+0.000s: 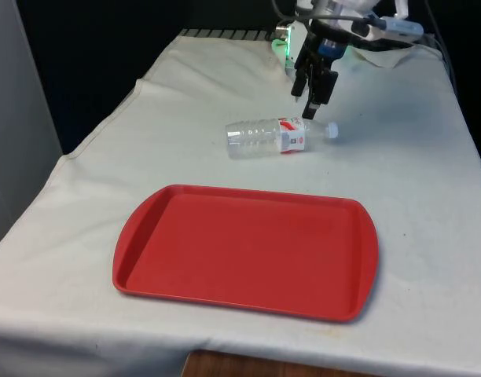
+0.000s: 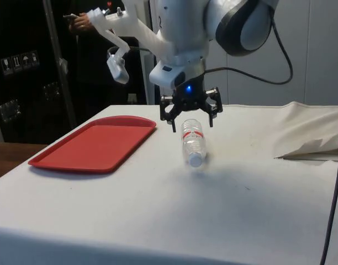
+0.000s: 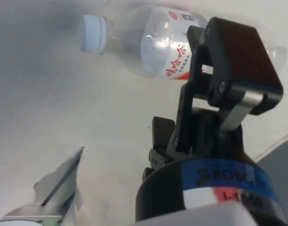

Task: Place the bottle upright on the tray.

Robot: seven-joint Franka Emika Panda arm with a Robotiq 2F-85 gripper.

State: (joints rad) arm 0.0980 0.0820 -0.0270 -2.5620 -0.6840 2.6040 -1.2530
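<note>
A clear plastic bottle (image 1: 264, 137) with a red and white label lies on its side on the white cloth, its white cap (image 1: 332, 129) pointing to the front view's right. My gripper (image 1: 305, 100) hangs open just above the bottle's labelled end, apart from it. In the side view the gripper (image 2: 192, 120) stands with a finger on either side of the bottle (image 2: 194, 141). In the wrist view one black finger (image 3: 238, 61) stands over the label of the bottle (image 3: 153, 44). The red tray (image 1: 248, 251) lies flat with nothing on it, nearer the table's front edge.
The cloth rises in a fold (image 2: 307, 149) beyond the bottle in the side view. A person's hand (image 2: 80, 22) shows behind the tray (image 2: 97, 141) by the dark cabinets. The table's front edge (image 1: 225, 353) runs just past the tray.
</note>
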